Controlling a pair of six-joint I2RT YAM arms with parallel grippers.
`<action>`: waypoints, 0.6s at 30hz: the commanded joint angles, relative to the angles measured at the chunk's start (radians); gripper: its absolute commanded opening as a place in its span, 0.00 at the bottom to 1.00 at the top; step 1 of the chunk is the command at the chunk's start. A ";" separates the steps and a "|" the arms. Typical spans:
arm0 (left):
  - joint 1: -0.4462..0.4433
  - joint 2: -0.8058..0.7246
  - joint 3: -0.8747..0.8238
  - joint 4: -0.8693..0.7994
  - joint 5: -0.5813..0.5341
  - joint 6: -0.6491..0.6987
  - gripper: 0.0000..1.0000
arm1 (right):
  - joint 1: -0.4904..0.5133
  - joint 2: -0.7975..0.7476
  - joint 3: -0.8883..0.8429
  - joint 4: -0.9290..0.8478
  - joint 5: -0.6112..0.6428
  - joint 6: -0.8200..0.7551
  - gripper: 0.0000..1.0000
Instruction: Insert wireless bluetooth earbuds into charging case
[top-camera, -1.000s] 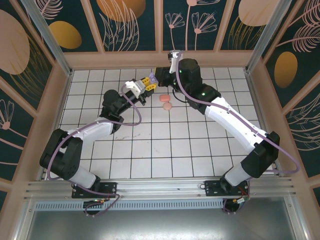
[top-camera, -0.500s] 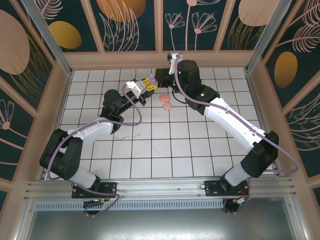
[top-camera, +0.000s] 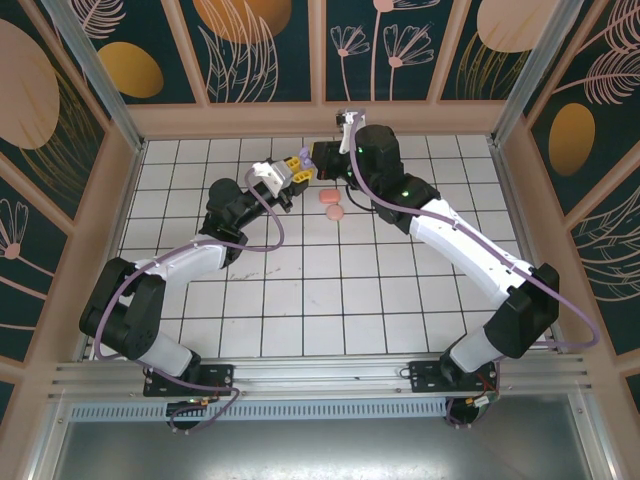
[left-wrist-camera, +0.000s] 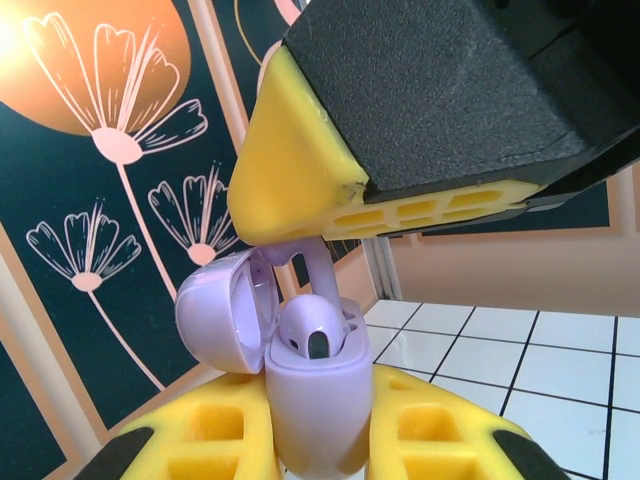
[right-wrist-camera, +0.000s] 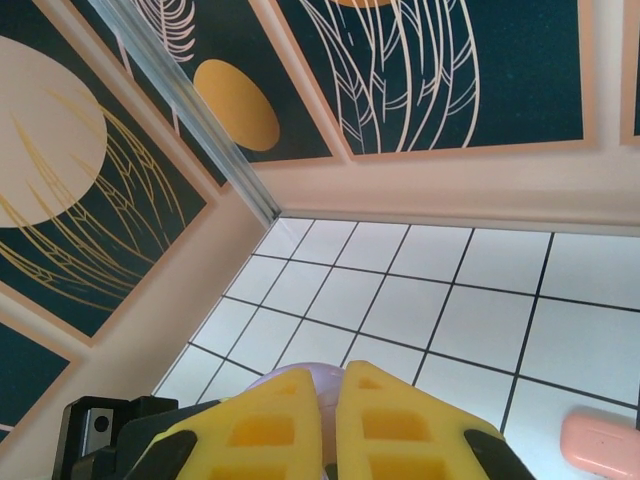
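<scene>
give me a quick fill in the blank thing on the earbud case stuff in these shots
1. The left end effector grips a ___ charging case.
2. That case's lid stands ___.
3. ___ pink cases lie on the tiled table.
Missing words: purple; open; two.

White gridded tabletop (top-camera: 300, 290); floral wall panels (top-camera: 400, 40); seemingly aluminium corner post (right-wrist-camera: 190, 112).
</scene>
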 joint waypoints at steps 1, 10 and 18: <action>-0.005 -0.015 0.025 0.044 0.005 0.026 0.00 | 0.004 -0.025 -0.016 0.013 0.000 0.014 0.08; -0.005 -0.025 0.024 0.044 0.004 0.026 0.00 | 0.006 0.003 -0.023 0.002 -0.025 0.013 0.08; -0.005 -0.026 0.024 0.043 -0.005 0.029 0.00 | 0.052 0.015 -0.041 -0.034 0.035 -0.030 0.08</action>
